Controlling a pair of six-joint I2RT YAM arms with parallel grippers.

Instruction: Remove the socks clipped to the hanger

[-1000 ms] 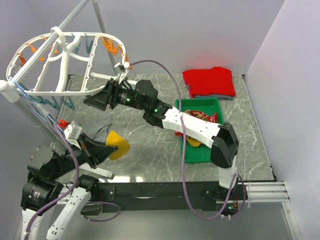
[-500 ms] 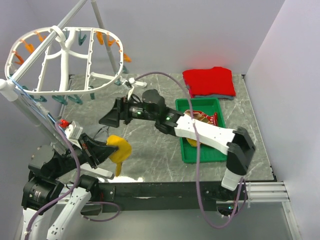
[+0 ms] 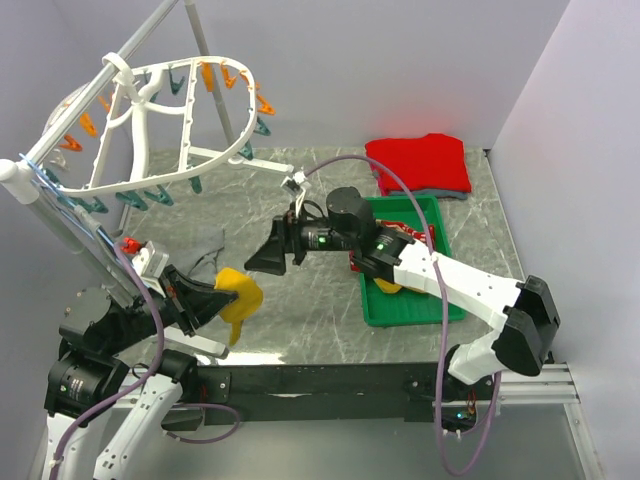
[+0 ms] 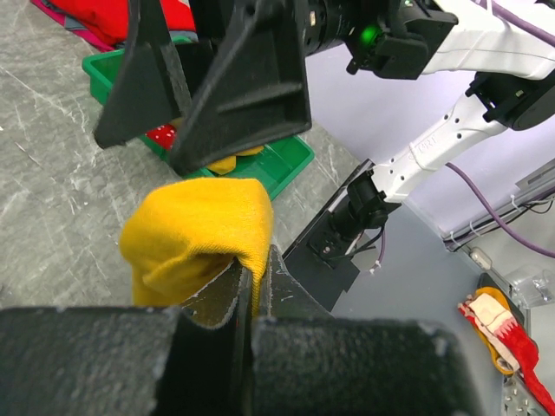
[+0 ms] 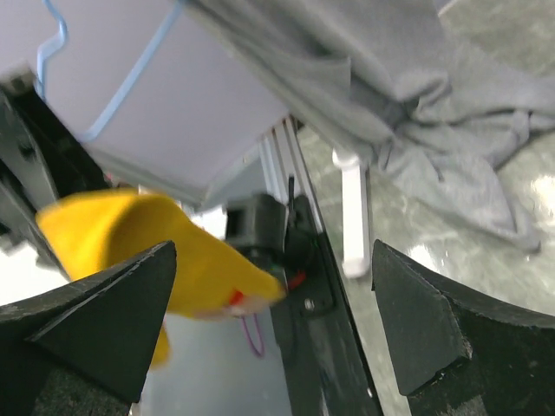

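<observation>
My left gripper (image 3: 212, 297) is shut on a mustard-yellow sock (image 3: 239, 296) and holds it above the table at the near left; in the left wrist view the sock (image 4: 195, 234) is pinched between the jaws. My right gripper (image 3: 268, 257) is open and empty, pointing left just right of the sock; the sock also shows in the right wrist view (image 5: 139, 247). The white oval hanger (image 3: 150, 120) with orange and teal clips hangs tilted at the far left, with no sock seen on it. Socks lie in the green tray (image 3: 412, 310).
A grey cloth (image 3: 205, 248) lies on the table under the hanger, seen also in the right wrist view (image 5: 416, 113). A folded red garment (image 3: 418, 163) lies at the back right. The hanger's stand pole (image 3: 60, 215) rises at the left edge.
My right arm has pulled back from the hanger, moving right and towards the near side with its jaws open. The hanger has swung and tilted up. My left gripper keeps holding the yellow sock.
</observation>
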